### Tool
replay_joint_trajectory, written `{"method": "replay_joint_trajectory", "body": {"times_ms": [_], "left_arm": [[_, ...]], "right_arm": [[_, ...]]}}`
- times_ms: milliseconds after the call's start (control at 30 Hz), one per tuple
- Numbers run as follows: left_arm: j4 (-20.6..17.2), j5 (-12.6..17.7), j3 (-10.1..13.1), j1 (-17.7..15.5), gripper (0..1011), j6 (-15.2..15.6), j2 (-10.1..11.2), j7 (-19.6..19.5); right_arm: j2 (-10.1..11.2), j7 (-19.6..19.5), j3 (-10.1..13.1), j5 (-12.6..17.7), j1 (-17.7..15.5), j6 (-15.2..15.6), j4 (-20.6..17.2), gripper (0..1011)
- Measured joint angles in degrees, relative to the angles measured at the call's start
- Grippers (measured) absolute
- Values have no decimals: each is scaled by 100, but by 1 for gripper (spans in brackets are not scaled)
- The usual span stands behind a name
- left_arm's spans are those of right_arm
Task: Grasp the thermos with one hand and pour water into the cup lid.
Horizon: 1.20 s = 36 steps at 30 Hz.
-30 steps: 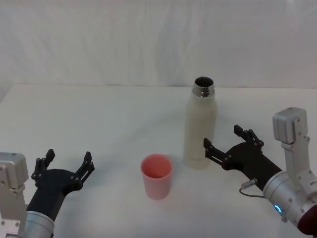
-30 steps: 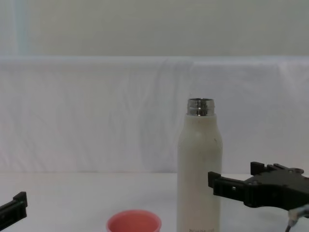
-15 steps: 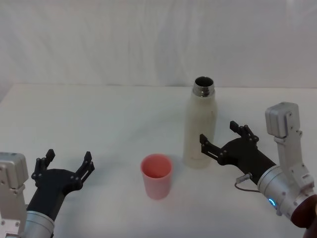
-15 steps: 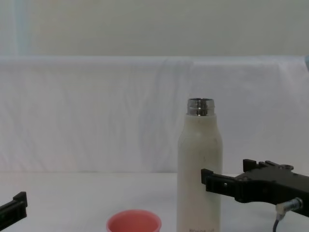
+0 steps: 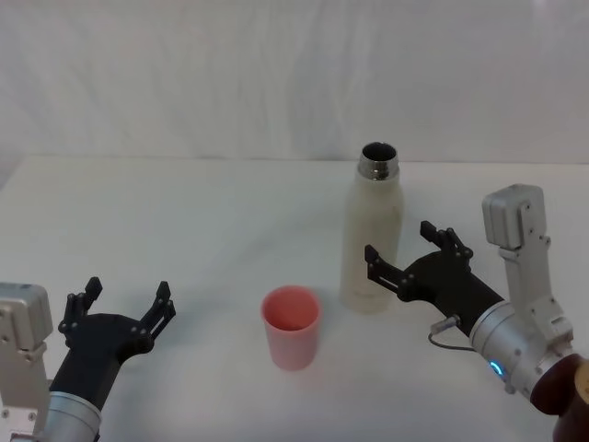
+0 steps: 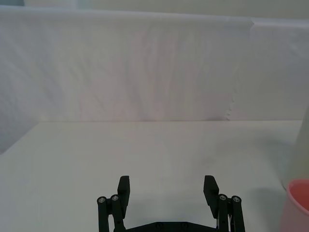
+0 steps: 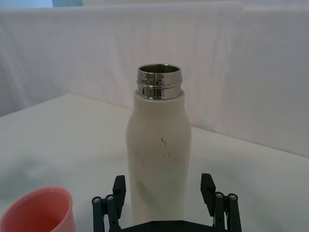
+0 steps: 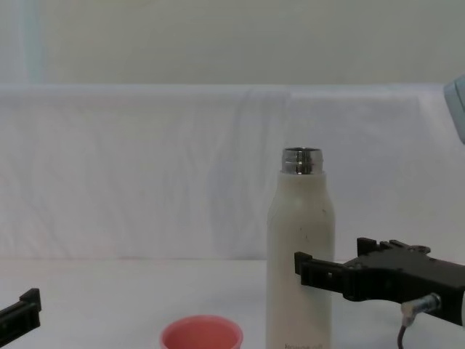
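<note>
The cream-white thermos [image 5: 373,235] stands upright with its steel neck uncapped, right of the table's middle. The salmon-pink cup lid [image 5: 292,327] sits in front of it, a little to the left. My right gripper [image 5: 398,241] is open at the thermos's right side, level with its lower body. In the right wrist view the thermos [image 7: 159,154] stands centred just beyond the open right gripper [image 7: 163,181], and the cup lid [image 7: 36,212] lies off to one side. My left gripper [image 5: 128,290] rests open and holding nothing at the front left, well away from both.
The white table [image 5: 184,212] runs back to a white draped backdrop [image 5: 230,83]. A thin cable [image 5: 442,330] hangs under the right wrist. Bare table lies left of the cup lid and behind the thermos.
My right gripper has moved left toward the thermos, and its near finger now overlaps the bottle's side. Thermos, cup lid and left arm have stayed put.
</note>
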Motion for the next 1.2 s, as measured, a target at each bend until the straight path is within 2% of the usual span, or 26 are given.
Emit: {"method": "replay_joint_trajectory", "body": {"times_ms": [667, 1200], "left_arm": [[0, 0, 0, 0, 1001, 0, 0, 0], [0, 0, 0, 0, 1001, 0, 0, 0]], "right_arm": [[-162, 32, -104, -35, 284, -16, 339, 1002], [-239, -7, -87, -17, 352, -41, 451, 1002]]}}
